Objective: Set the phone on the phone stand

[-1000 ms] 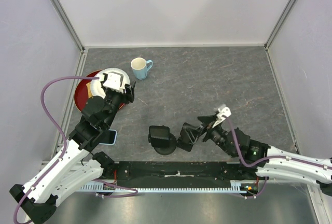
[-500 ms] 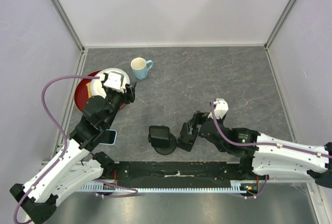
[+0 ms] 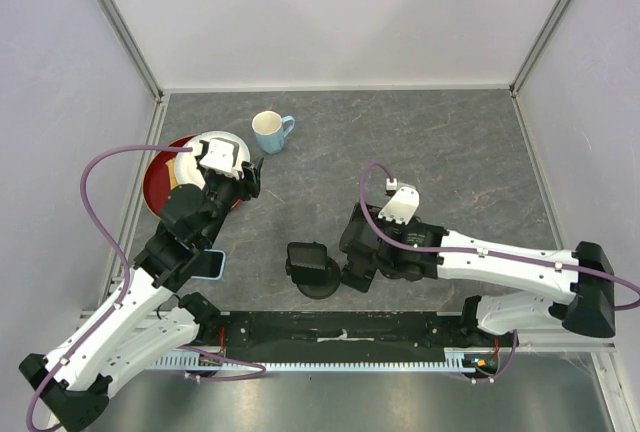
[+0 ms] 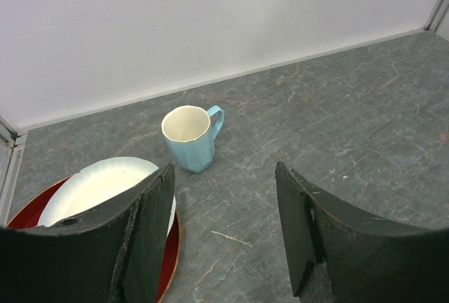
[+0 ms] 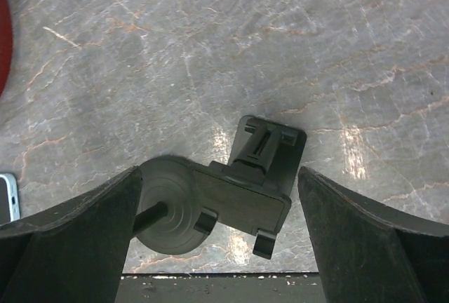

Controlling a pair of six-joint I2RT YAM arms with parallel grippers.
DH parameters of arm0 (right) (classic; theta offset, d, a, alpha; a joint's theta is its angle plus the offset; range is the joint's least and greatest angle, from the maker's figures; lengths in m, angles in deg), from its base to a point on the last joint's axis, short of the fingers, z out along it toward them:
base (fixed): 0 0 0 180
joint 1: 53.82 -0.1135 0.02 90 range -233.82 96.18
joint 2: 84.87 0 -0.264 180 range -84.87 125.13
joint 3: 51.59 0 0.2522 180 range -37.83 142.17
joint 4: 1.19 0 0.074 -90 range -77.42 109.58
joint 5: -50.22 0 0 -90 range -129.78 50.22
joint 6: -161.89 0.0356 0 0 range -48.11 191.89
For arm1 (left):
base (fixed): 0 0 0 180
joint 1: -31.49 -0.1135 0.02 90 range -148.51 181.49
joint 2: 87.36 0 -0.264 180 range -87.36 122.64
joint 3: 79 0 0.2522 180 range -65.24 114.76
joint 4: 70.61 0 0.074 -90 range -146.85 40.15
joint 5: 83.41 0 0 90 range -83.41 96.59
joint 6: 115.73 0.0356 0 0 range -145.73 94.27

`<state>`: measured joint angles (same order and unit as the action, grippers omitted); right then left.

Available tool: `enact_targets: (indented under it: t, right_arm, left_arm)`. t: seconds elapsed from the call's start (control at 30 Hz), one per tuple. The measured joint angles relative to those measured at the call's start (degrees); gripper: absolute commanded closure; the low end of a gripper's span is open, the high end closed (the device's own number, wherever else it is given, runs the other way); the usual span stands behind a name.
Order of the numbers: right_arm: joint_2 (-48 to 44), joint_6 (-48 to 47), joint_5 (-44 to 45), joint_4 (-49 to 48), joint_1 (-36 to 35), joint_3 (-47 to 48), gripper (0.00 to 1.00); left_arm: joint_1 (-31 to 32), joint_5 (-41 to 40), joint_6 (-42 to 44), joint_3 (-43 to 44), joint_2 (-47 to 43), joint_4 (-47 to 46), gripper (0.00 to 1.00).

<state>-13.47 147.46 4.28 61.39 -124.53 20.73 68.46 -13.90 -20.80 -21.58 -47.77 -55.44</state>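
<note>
The black phone stand [image 3: 311, 269] stands near the table's front edge; in the right wrist view its round base and a second stand's cradle lie below, between my fingers. The phone [image 3: 213, 264], with a light blue edge, lies flat left of the stand, mostly hidden under my left arm; a sliver of it shows at the left edge of the right wrist view [image 5: 5, 198]. My right gripper [image 3: 353, 260] [image 5: 219, 177] is open and empty, just right of the stand. My left gripper [image 3: 250, 179] [image 4: 224, 177] is open and empty, above the table beside the plates.
A light blue cup [image 3: 270, 132] [image 4: 189, 137] stands at the back left. A white plate [image 3: 212, 142] [image 4: 98, 184] lies on a red plate [image 3: 160, 182] [image 4: 172, 247] by the left wall. A black rail runs along the front edge [image 3: 340, 330].
My right arm has swung left and back, so its wrist now sits above and right of the stand, fingers still beside it. The left arm, phone and stand have not moved.
</note>
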Motion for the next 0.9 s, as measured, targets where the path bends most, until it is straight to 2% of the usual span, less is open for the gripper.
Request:
enact_targets:
  t: [0.2, 0.53, 0.6, 0.73, 0.83, 0.9]
  right_arm:
    - [3.1, 7.4, 0.4, 3.9, 0.0, 0.9, 0.02]
    - [9.8, 11.7, -1.2, 6.4, 0.0, 2.9, 0.04]
    - [11.1, 12.1, -1.9, 6.3, 0.0, 3.0, 0.08]
    - [11.9, 12.8, -2.2, 6.4, 0.0, 3.4, 0.21]
    - [12.0, 13.2, -2.2, 6.5, 0.0, 3.4, 0.26]
    - [12.0, 13.3, -2.2, 6.5, 0.0, 3.3, 0.33]
  left_arm:
    - [0.0, 0.0, -0.1, 0.0, 0.0, 0.4, 0.35]
    - [0.0, 0.0, -0.6, 0.0, -0.4, 0.7, 0.35]
    - [0.0, 0.0, -0.6, 0.0, -0.6, 0.7, 0.35]
    - [0.0, 0.0, -0.6, 0.0, -0.7, 0.7, 0.35]
    - [0.0, 0.0, -0.7, 0.0, -0.7, 0.7, 0.35]
    - [0.0, 0.0, -0.7, 0.0, -0.6, 0.7, 0.35]
